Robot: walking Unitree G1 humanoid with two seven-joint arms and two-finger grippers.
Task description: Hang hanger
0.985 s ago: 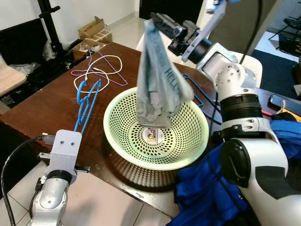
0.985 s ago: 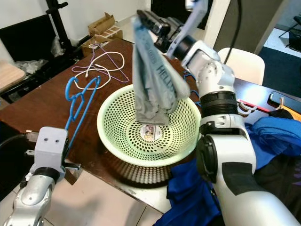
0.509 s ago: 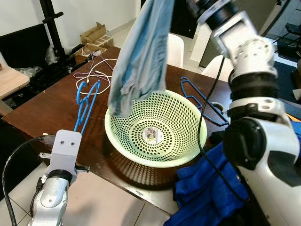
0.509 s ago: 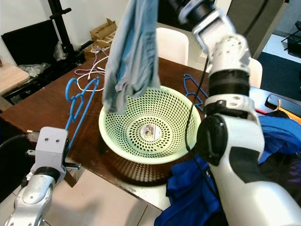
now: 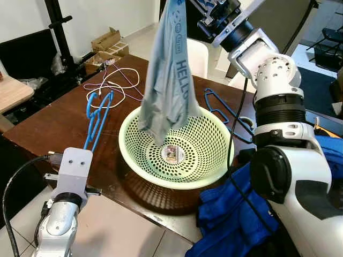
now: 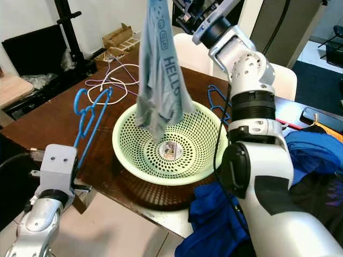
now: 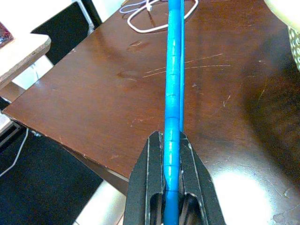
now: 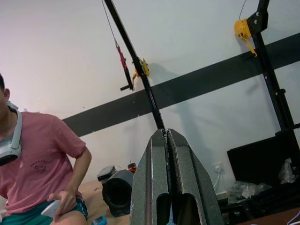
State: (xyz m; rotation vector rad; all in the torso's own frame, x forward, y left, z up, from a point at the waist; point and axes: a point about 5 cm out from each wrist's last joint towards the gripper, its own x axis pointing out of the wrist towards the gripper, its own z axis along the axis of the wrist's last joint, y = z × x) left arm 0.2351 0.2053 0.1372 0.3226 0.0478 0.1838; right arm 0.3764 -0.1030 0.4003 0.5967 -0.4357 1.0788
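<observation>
The right end effector (image 8: 168, 140) is raised high above the far side of the desk (image 5: 51, 126), its two black fingers pressed together on the top edge of a grey-blue shirt (image 5: 170, 75) printed with "HELLO". The shirt hangs straight down from that grip, and its lower hem dangles inside the pale green perforated basket (image 5: 211, 171), which sits near the middle of the desk with a small label on its floor.

The left end effector (image 7: 172, 185) is low at the near left edge of the desk, its fingers clamped on the straight bar of a blue hanger (image 5: 98, 119). The hanger is held edge-on above the dark wood, stretching away from the grip toward the far side, just left of the basket. A second blue hanger (image 5: 225, 110) lies on the desk to the right of the basket, and white and purple hangers lie at the far left. Blue clothes (image 5: 236, 214) are heaped at the near right.

As a judgement, the task is at an early-to-middle stage: garment and hanger are each gripped, but they are well apart. The hanger is not yet threaded into the shirt, and nothing is hung on a rail
</observation>
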